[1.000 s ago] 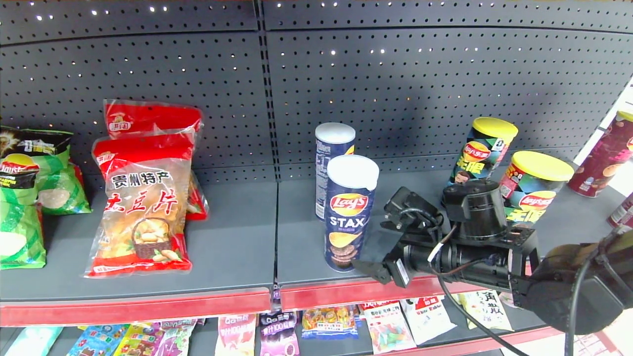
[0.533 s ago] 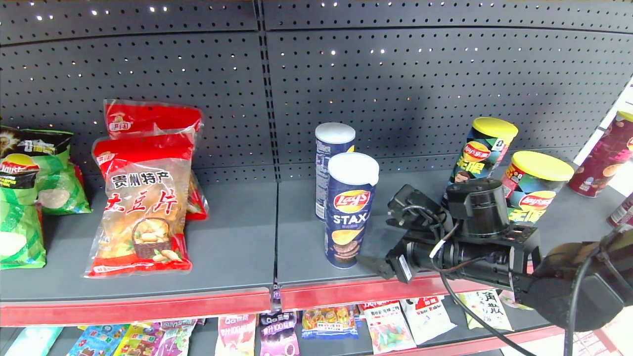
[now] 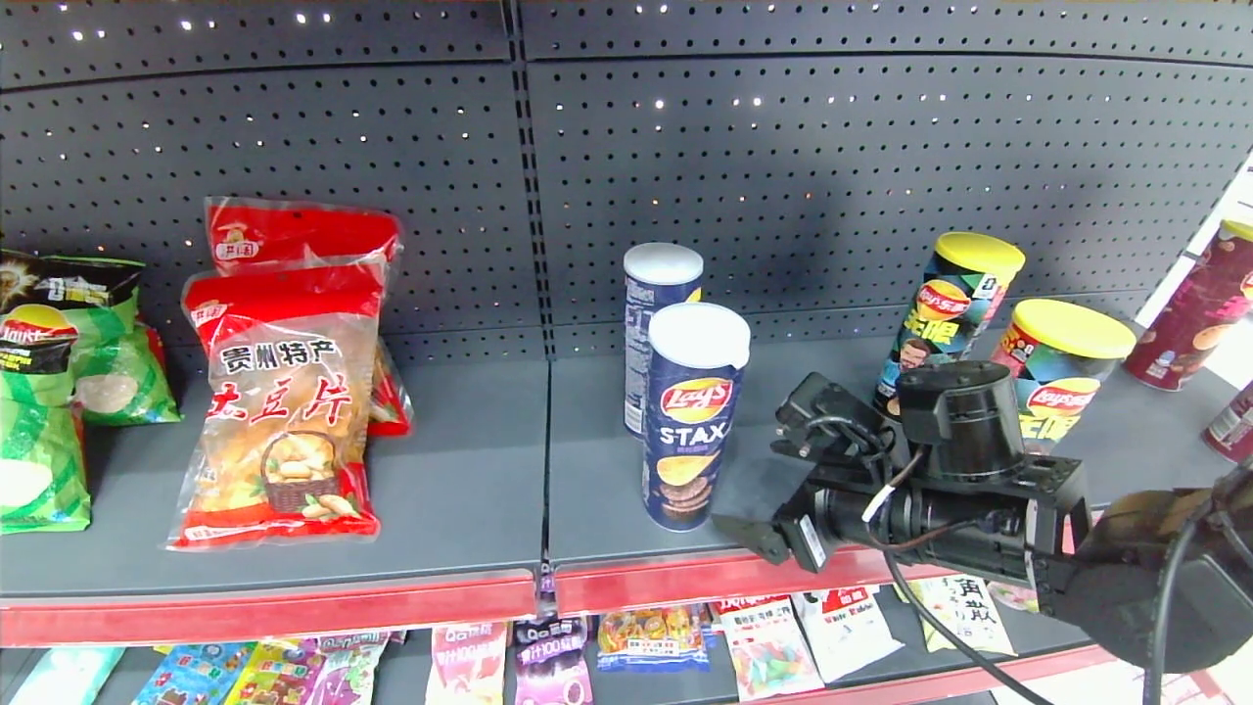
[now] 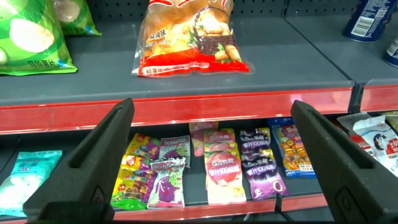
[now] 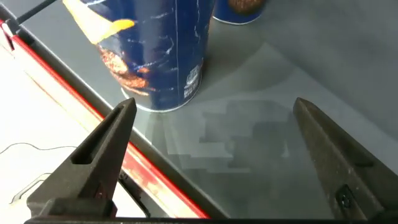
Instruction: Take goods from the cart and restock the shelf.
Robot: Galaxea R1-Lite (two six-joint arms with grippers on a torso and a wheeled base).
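Grey pegboard wall (image 3: 783, 166) stands behind the shelf board (image 3: 470, 490) in the head view. On the board I count two blue chip cans. The front can (image 3: 693, 421) stands upright near the red edge strip (image 3: 294, 612), and the rear can (image 3: 658, 294) is just behind it. To the robot's right are two yellow-lidded cans (image 3: 1062, 377). To its left are two red bags of potato slices (image 3: 279, 411) and at least two green chip bags (image 3: 39, 392). The right gripper (image 3: 762, 509) is low over the board, just beside the front can and apart from it. From the left wrist, the left gripper (image 4: 211, 106) has its jaws spread wide with nothing between them. Below it lie many small candy packets (image 4: 224, 174), too overlapped for a sure count. From the right wrist, the right gripper (image 5: 214, 106) is also wide and empty. The front can (image 5: 155, 56) stands free on the board, just outside one finger. In my judgement the can is placed and the risk lies in the retreat. That finger is near the base of a tall, narrow can at the front edge, so a sideways drift could tip it off the shelf or against the rear can.
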